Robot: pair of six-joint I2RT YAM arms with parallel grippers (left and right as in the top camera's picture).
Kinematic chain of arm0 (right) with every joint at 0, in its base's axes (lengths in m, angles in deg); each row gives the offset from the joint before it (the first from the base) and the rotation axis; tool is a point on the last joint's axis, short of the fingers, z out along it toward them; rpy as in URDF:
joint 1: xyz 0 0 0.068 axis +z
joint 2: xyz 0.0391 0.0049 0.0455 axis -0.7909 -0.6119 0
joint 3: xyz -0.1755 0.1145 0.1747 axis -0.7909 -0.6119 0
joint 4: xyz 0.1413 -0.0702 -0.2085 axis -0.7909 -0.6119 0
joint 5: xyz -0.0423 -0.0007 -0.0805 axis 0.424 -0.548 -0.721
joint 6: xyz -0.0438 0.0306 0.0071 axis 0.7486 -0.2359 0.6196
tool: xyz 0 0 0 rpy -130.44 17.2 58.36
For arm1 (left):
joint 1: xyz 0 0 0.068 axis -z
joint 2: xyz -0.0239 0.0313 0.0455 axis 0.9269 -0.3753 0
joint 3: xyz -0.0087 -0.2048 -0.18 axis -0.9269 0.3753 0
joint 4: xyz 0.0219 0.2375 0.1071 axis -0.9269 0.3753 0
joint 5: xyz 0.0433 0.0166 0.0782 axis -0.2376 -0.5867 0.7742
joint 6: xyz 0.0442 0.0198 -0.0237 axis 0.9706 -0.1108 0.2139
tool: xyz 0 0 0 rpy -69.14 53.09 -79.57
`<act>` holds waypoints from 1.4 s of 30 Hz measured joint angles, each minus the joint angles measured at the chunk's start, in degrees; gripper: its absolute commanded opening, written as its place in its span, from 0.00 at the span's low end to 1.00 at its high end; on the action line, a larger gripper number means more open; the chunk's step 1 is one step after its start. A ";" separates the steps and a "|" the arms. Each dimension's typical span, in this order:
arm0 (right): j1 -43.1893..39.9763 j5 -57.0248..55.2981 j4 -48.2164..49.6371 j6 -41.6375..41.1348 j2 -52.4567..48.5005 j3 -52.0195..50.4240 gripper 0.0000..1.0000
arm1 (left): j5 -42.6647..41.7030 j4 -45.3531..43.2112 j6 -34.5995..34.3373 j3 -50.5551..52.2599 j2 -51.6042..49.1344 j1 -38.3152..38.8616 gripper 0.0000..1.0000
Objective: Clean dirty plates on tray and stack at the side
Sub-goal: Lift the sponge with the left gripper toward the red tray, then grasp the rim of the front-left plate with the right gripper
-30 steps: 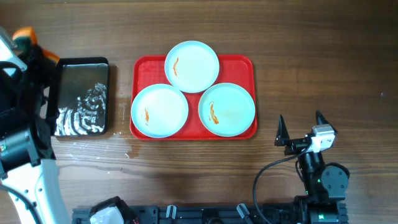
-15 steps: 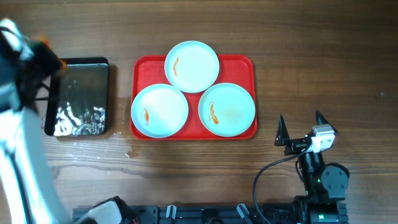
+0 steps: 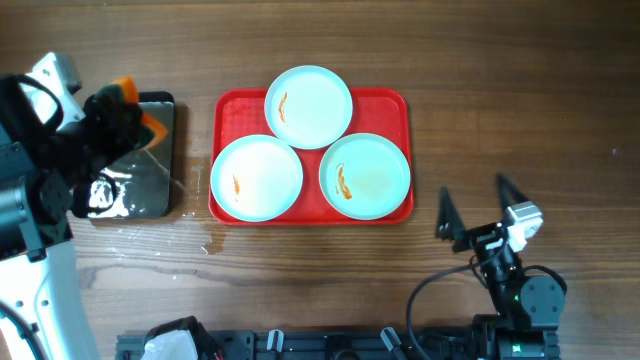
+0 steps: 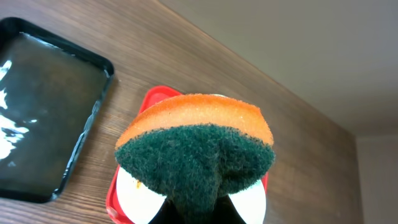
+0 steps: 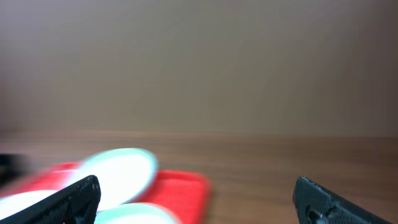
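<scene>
Three pale plates lie on the red tray (image 3: 388,108): one at the back (image 3: 308,107), one front left (image 3: 256,178), one front right (image 3: 365,176). Each carries a small orange smear. My left gripper (image 3: 122,118) is shut on an orange and green sponge (image 3: 128,100) above the black pan's far right corner, left of the tray. The lower middle of the left wrist view is filled by the sponge (image 4: 196,140), which hides the jaws, with the tray (image 4: 112,200) and a plate (image 4: 138,196) behind it. My right gripper (image 3: 473,192) stands open and empty at the front right, off the tray.
A black metal pan (image 3: 135,190) with water in it sits left of the tray. Wet spots (image 3: 205,246) mark the wood in front of it. In the right wrist view the blurred plates (image 5: 121,171) and tray (image 5: 183,185) lie ahead to the left.
My left arm has swung right with the sponge, from the pan's left side to over its far right corner. The right gripper has shifted a little.
</scene>
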 measured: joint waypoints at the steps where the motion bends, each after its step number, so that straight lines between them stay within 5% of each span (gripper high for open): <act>1: 0.02 3.63 0.13 -4.50 0.00 0.00 1.00 | -0.17 0.04 0.28 0.00 -0.02 0.35 0.08; 7: 0.00 18.43 4.13 -42.05 -0.33 -0.02 1.00 | -0.81 4.26 1.40 -0.02 -5.90 1.18 0.04; 9: -0.04 21.24 17.86 -47.54 -0.39 0.33 1.00 | -0.81 5.07 1.51 0.04 -8.57 1.18 0.04; 12: -0.04 23.85 19.30 -52.61 -1.86 4.31 1.00 | -2.05 5.16 2.97 0.07 -11.19 1.16 0.04; 15: -0.04 27.98 7.04 -48.78 -11.54 15.72 1.00 | -5.14 5.22 5.75 0.09 -11.61 1.64 0.04; 20: 1.64 40.39 -22.05 -27.63 -47.63 48.63 1.00 | -7.21 5.68 8.46 0.09 -11.96 5.92 0.04; 24: 10.93 35.69 -45.18 -14.88 -68.35 67.28 1.00 | -6.95 6.16 8.90 0.20 -14.58 8.44 0.04; 31: 21.62 27.67 -42.32 -21.18 -84.48 74.31 1.00 | -6.71 2.25 9.07 6.51 -20.59 9.99 0.04; 37: 28.11 21.62 -40.83 -22.27 -95.45 74.58 0.63 | -4.96 -1.68 9.07 9.97 -24.44 10.49 0.04; 42: 31.12 14.99 -39.19 -21.00 -105.59 74.60 0.67 | -0.59 -1.66 9.07 10.60 -26.77 10.49 0.04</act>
